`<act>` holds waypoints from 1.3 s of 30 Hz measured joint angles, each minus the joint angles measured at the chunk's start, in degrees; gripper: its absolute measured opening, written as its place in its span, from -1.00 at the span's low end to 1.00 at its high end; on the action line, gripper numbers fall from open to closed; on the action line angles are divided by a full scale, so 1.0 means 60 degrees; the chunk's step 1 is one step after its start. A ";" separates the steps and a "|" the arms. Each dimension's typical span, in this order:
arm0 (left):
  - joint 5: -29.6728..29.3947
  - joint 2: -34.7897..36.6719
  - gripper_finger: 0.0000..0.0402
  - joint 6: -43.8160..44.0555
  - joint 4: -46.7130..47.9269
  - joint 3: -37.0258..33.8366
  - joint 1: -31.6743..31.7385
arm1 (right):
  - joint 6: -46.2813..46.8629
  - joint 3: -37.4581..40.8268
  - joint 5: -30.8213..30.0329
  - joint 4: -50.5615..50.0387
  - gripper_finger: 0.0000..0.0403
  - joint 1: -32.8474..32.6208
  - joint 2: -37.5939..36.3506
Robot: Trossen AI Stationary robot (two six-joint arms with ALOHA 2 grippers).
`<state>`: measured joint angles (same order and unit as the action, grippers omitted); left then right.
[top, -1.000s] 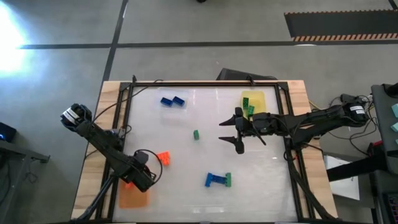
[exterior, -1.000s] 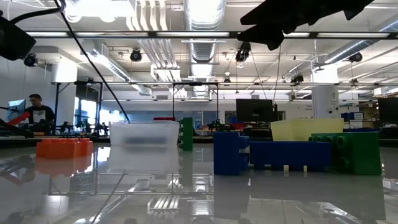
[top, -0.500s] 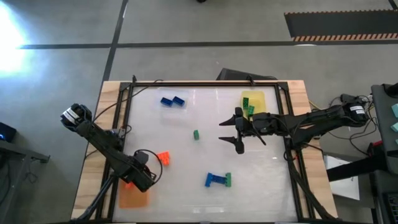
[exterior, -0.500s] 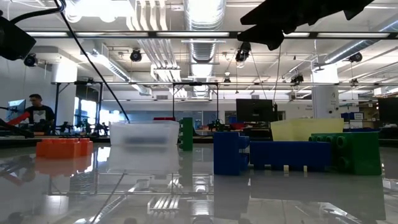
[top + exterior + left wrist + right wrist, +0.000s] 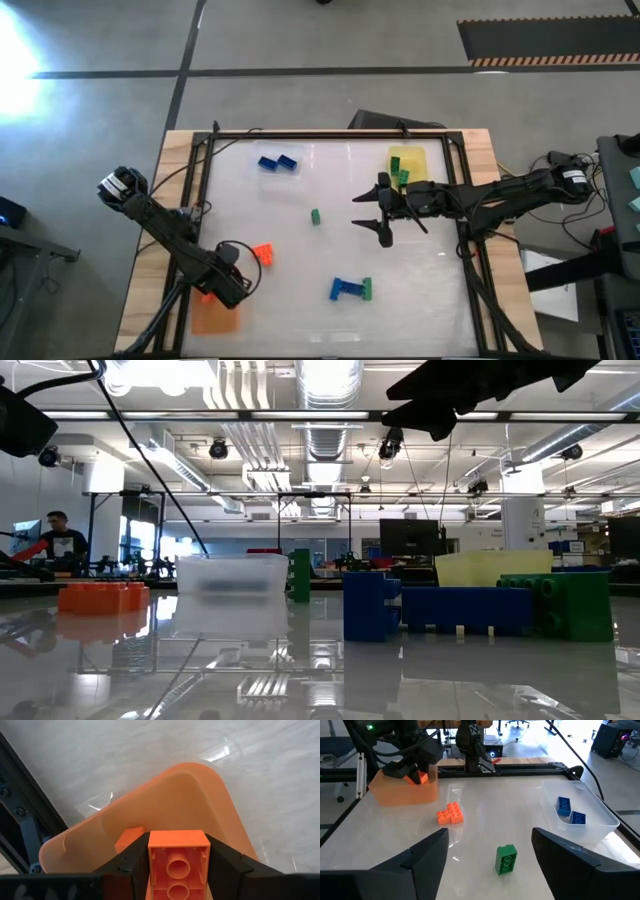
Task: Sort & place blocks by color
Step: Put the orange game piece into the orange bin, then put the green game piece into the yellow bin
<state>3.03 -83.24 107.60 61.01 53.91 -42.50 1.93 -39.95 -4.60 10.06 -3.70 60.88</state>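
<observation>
Left gripper (image 5: 177, 870) is clamped on a small orange studded plastic brick (image 5: 178, 862), held over the shallow orange tray (image 5: 200, 795) at the table's near-left corner. Right gripper (image 5: 490, 862) hangs spread and empty above mid-table, facing a small green studded brick (image 5: 506, 859). These bricks look light, rigid and slick-sided; pinch across the flat side walls, not the studs.

My high cam looks straight down on surface (image 5: 420, 280); low cam level, close; wrist cams fwd; all share it.
</observation>
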 joint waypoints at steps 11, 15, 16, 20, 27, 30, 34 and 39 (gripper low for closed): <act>0.0007 0.0000 -0.16 0.0000 -0.0107 0.0000 0.0000 | 0.0000 0.0002 0.0004 -0.0041 0.37 0.0000 0.0002; 0.0011 0.0000 -0.05 -0.0002 -0.0106 0.0000 0.0000 | 0.0000 0.0002 0.0004 -0.0068 0.36 0.0000 0.0007; 0.0011 0.0000 -0.03 -0.0002 -0.0108 0.0000 0.0000 | 0.0000 0.0002 0.0004 -0.0065 0.36 0.0000 0.0007; 0.0178 0.0090 0.01 -0.0060 -0.0106 0.0000 -0.0003 | 0.0041 0.0002 0.0004 -0.0065 0.36 -0.0002 0.0007; 0.0160 0.0342 0.01 -0.0067 -0.0098 0.0391 0.0003 | 0.0097 0.0001 0.0004 -0.0071 0.36 -0.0001 0.0007; -0.0067 0.0357 0.02 -0.0126 -0.0090 0.0655 0.0013 | 0.0179 -0.0001 0.0004 -0.0068 0.36 0.0000 0.0007; -0.0461 0.0357 0.02 -0.0521 -0.0106 0.1162 0.0099 | 0.0267 0.0002 0.0007 -0.0072 0.36 0.0000 0.0007; -0.0757 0.0357 0.02 -0.0945 -0.0109 0.1770 0.0258 | 0.0280 0.0002 0.0007 -0.0083 0.36 0.0000 0.0007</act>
<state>-1.52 -81.10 101.93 60.36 64.53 -40.95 3.62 -39.94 -4.56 9.56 -3.70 60.93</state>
